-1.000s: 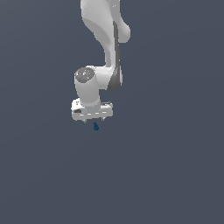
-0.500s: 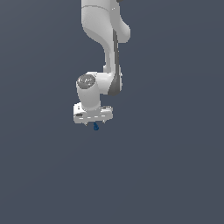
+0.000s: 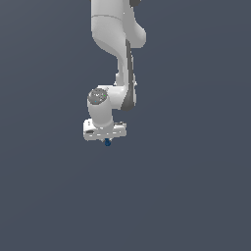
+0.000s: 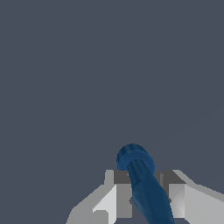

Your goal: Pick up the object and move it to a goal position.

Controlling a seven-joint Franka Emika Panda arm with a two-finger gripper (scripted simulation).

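Exterior view: white Panda arm point(image 3: 115, 44) comes down from the top edge, wrist bent, gripper point(image 3: 107, 139) pointing downward over a plain dark grey-blue ground point(image 3: 196, 186). A tiny dark blue object point(image 3: 107, 142) pokes out just below the gripper's white body — only its rounded tip shows, far smaller than the hand. Fingers are too small to make out here.

Wrist view: the object point(image 4: 142, 183) is a dark blue shaft with a wider rounded collar at the far end, sitting between the two fingers point(image 4: 114, 197) and slanting across the gap. Grey pads sit tight against it on both sides, jaws closed onto it, no gap visible on either side — the gripper point(image 4: 144, 194) is clamped on the object. Collar end sticks out past the fingertips, the rest runs back toward the palm and out of frame. Whether the object touches the ground cannot be told from either view. No other item visible near the gripper.
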